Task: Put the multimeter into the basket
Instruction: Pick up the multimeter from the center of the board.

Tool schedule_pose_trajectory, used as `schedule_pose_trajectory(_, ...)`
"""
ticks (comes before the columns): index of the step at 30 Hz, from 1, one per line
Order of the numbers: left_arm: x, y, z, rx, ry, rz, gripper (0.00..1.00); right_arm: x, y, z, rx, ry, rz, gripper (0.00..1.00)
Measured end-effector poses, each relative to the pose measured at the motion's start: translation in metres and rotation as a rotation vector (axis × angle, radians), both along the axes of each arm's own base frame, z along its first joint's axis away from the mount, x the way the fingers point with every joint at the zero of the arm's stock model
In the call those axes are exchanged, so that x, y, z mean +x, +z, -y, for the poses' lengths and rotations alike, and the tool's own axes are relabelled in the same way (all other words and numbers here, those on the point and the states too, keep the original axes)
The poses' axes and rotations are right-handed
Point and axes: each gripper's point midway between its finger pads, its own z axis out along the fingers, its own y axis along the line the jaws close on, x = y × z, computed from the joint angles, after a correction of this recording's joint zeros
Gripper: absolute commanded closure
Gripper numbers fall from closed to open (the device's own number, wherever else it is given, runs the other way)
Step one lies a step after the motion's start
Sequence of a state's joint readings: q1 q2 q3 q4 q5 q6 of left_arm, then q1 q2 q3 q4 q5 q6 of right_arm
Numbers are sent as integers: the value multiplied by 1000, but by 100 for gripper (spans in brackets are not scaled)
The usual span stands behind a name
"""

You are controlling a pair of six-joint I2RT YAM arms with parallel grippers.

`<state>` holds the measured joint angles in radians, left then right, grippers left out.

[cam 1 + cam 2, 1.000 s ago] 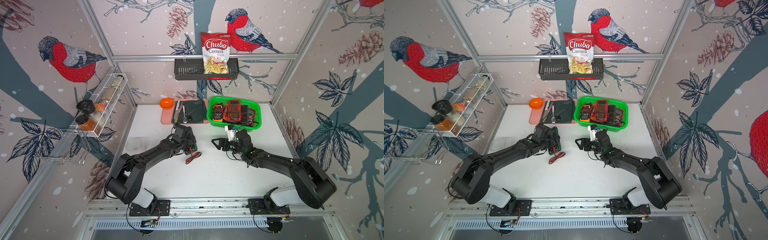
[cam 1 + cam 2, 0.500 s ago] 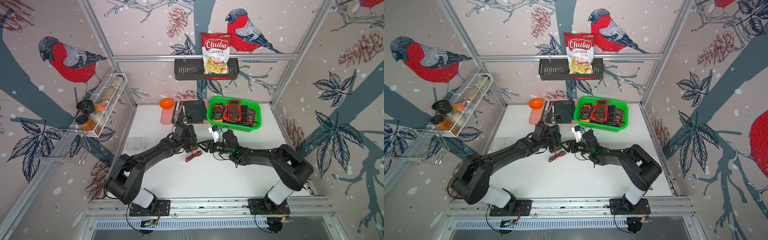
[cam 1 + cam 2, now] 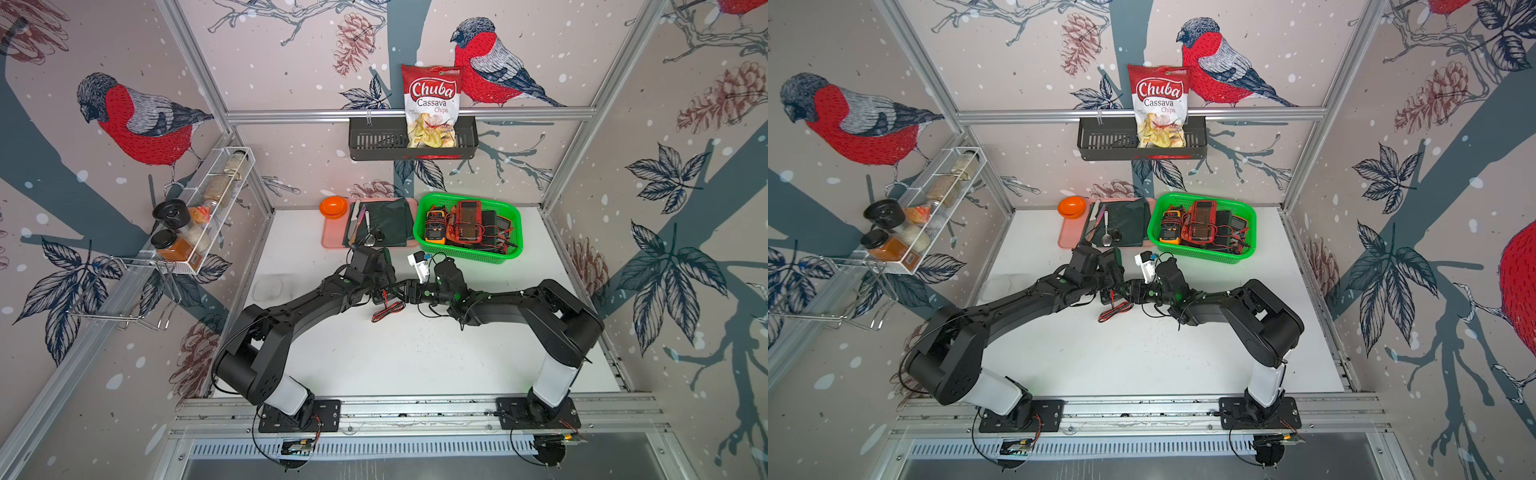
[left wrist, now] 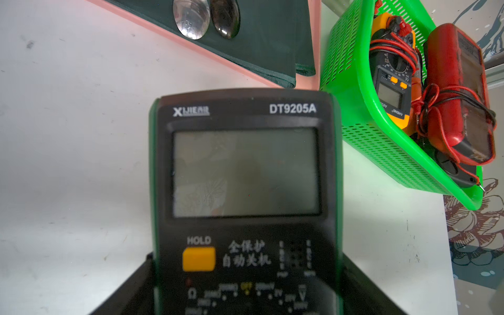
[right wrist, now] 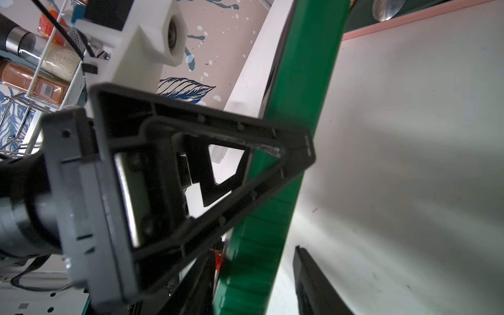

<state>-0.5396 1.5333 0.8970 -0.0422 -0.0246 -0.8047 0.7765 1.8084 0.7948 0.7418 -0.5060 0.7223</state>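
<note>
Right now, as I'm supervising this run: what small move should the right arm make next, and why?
Probably close the right gripper on the multimeter. Its jaws straddle the multimeter's green edge with a gap showing on one side, while the left gripper holds it upright, short of the basket.

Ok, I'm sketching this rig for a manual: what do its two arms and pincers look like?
Both the left arm and right arm are matte black with a white segment by the base, small green lights at joints and thin black cables looping alongside. A white camera block sits on the right wrist. The left pincer's fingers are black open triangular frames.
</note>
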Motion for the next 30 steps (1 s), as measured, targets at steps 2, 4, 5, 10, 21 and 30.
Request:
schedule_pose_trajectory(2,0,0,0,0,-1,-1,100,0,-2,-1,5,2,-14,47)
schedule_pose_trajectory(4,1,0,2,-2,-7,2,100,0,-3,-2,6,3,-19,47)
schedule_pose_trajectory(5,1,-1,3,-1,-8,1,100,0,-4,-2,7,2,-23,49)
schedule_pose_trajectory(10,1,-2,3,0,-8,-1,100,-1,-2,-4,22,10,-36,67)
schedule_pose_trajectory(21,3,10,4,-18,-8,29,6,5,0,4,36,-21,-53,100)
schedule_pose_trajectory(30,4,64,10,-106,-30,169,2,25,7,35,47,-125,-63,100)
